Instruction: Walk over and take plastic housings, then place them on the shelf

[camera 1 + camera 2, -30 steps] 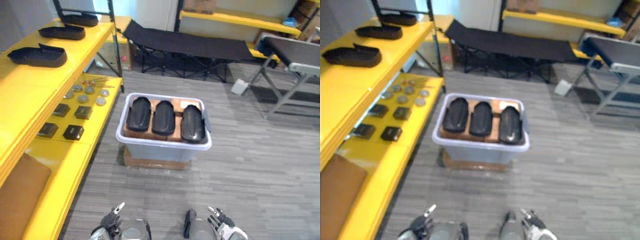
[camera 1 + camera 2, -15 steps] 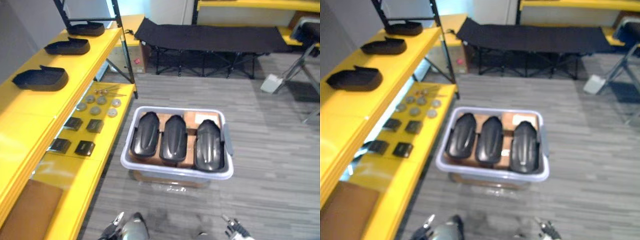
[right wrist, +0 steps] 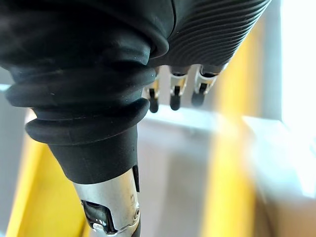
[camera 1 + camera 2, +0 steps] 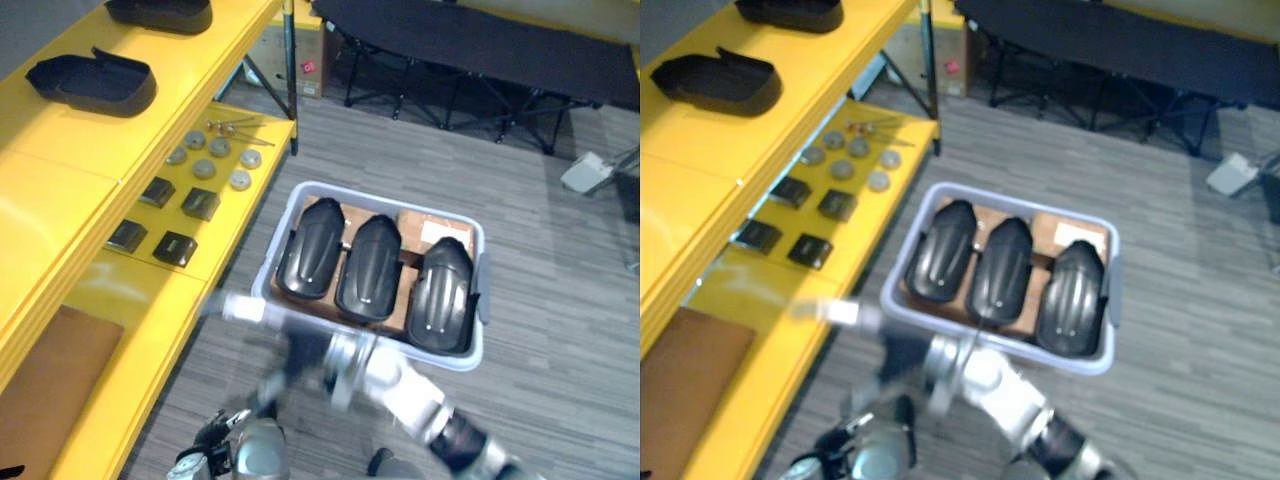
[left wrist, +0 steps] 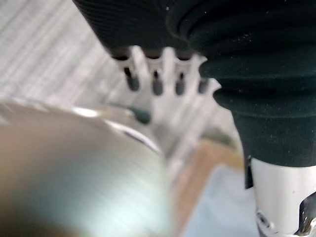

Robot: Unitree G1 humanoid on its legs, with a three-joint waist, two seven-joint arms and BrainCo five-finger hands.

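Three black plastic housings (image 4: 312, 248) (image 4: 368, 266) (image 4: 440, 295) lie side by side on cardboard in a pale grey bin (image 4: 462, 355) on the floor. Two more housings (image 4: 92, 82) (image 4: 160, 12) rest on the upper yellow shelf (image 4: 60, 190) at the left. My right arm crosses in front of the bin's near rim as a blur, its hand (image 4: 238, 308) by the bin's near left corner. In the right wrist view its fingers (image 3: 173, 96) hang straight and hold nothing. My left hand (image 4: 212, 440) is low at the bottom edge, fingers (image 5: 155, 74) straight and empty.
The lower yellow shelf carries small black blocks (image 4: 175, 247), metal discs (image 4: 205, 168) and a brown board (image 4: 45, 385). A black folding cot (image 4: 480, 40) stands behind the bin. Grey plank floor (image 4: 560, 290) lies open to the bin's right.
The camera has come closer and now looks down more steeply on the bin. My right arm has swung up from the bottom edge and across to the left, before the bin.
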